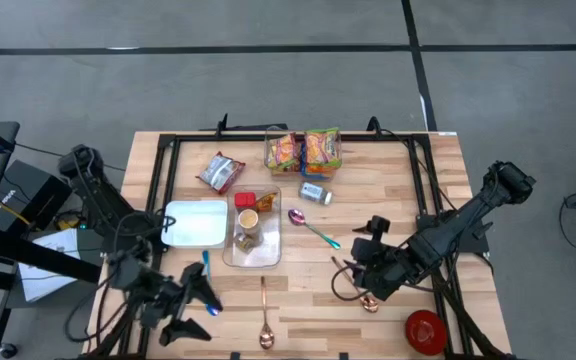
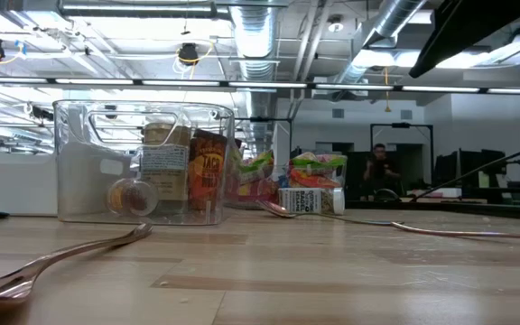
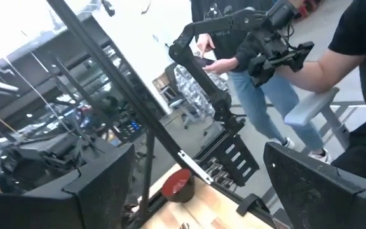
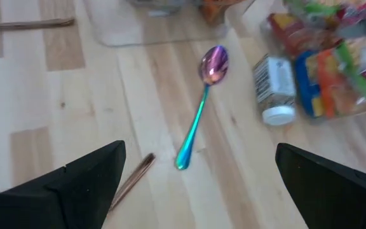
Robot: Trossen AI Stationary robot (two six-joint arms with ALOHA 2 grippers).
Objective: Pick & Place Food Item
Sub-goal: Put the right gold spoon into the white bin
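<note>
While the clear bin (image 1: 252, 232) already holds food, right tool (image 1: 365, 262) hovers spread beside it over iridescent spoon (image 4: 200, 109), empty, drawing back toward its base.

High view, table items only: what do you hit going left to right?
White tray → silver snack packet → clear container → colourful snack bags → small white bottle → red bowl.

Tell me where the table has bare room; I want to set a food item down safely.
Bare wood lies between the iridescent spoon and the right table edge, and left of the red snack packet. It is crowded around the clear bin and the noodle packets.
</note>
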